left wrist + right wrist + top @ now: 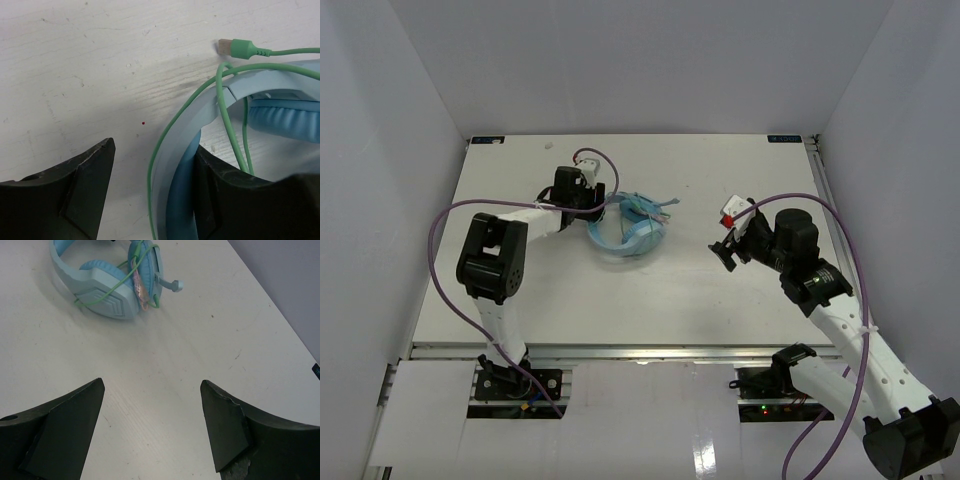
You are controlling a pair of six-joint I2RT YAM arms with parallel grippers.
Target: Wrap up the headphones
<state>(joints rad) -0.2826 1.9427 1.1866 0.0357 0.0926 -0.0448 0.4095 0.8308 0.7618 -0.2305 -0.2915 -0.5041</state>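
The light blue headphones [625,232] lie on the white table, left of centre. Their pale green cable [225,110] loops over the headband [175,150], and its plug [232,47] lies on the table. My left gripper [599,211] is open. In the left wrist view the left gripper [155,146] straddles the headband, which touches the right finger while the left finger stands apart. My right gripper [728,250] is open and empty to the right, above bare table. In the right wrist view the right gripper [152,382] faces the headphones [110,295], which lie far ahead with cable turns around one ear cup.
A short microphone boom [172,284] sticks out of the headphones toward the right. Purple robot cables [445,250] arc beside both arms. White walls enclose the table [720,180] on the left, back and right.
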